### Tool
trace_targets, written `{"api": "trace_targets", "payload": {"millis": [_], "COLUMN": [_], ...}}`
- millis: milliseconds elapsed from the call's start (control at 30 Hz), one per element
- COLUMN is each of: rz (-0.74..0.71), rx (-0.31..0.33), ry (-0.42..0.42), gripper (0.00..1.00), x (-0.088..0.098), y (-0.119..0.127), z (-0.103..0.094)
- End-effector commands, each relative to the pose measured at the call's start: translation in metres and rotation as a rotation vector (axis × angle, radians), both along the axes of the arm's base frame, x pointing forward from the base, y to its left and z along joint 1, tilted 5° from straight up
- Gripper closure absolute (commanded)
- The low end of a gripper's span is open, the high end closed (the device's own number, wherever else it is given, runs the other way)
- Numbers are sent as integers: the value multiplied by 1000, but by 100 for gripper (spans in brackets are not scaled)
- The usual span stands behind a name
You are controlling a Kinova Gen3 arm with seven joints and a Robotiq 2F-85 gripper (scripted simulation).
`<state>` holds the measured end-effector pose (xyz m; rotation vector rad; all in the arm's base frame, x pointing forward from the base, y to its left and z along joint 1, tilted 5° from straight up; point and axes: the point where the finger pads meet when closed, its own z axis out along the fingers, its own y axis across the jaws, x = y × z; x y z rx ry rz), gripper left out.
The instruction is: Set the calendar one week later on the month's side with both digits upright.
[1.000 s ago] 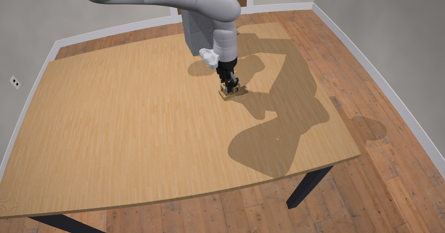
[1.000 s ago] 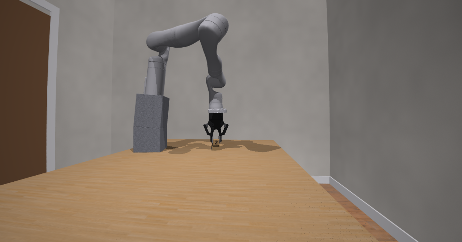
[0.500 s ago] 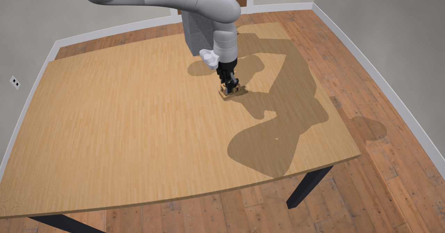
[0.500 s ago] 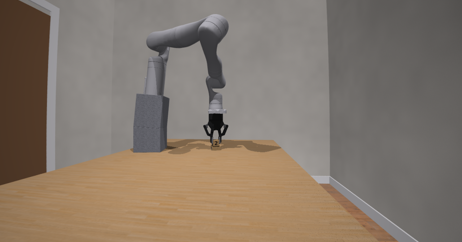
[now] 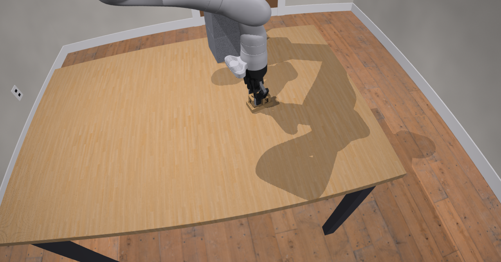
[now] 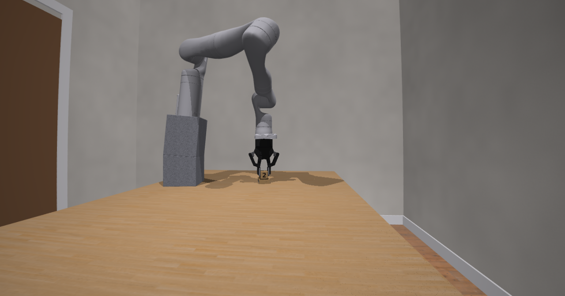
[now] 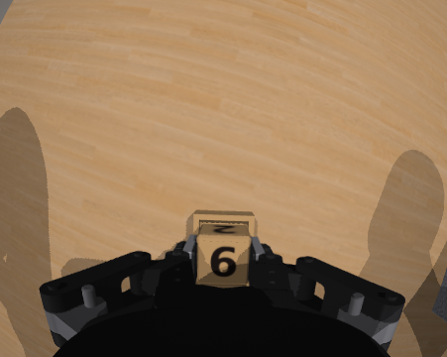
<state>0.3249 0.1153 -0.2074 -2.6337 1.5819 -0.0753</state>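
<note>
A small wooden calendar tray (image 5: 260, 105) lies on the table near the arm's base. My gripper (image 5: 258, 94) points straight down over it and is shut on a wooden digit cube (image 7: 223, 258). The held cube shows a 6 on top in the wrist view and a 2 on the side facing the exterior camera (image 6: 263, 174). It sits low in the tray's left half, and I cannot tell whether it rests on the floor. A second cube (image 5: 266, 100), showing a 3, stands in the tray right beside it. The fingers hide the held cube's front face in the top view.
The arm's grey stone pedestal (image 6: 184, 150) stands behind and to the left of the tray. The table's right edge (image 5: 354, 85) lies some way off to the right.
</note>
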Motion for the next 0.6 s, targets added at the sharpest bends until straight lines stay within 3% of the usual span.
{"api": "trace_targets", "payload": {"millis": [0,567], "rz": [0,0], "rx": [0,0], "ry": [-1,-1], "gripper": [72,72], "x": [0,1], "y": [0,0], "z": [0,-3]}}
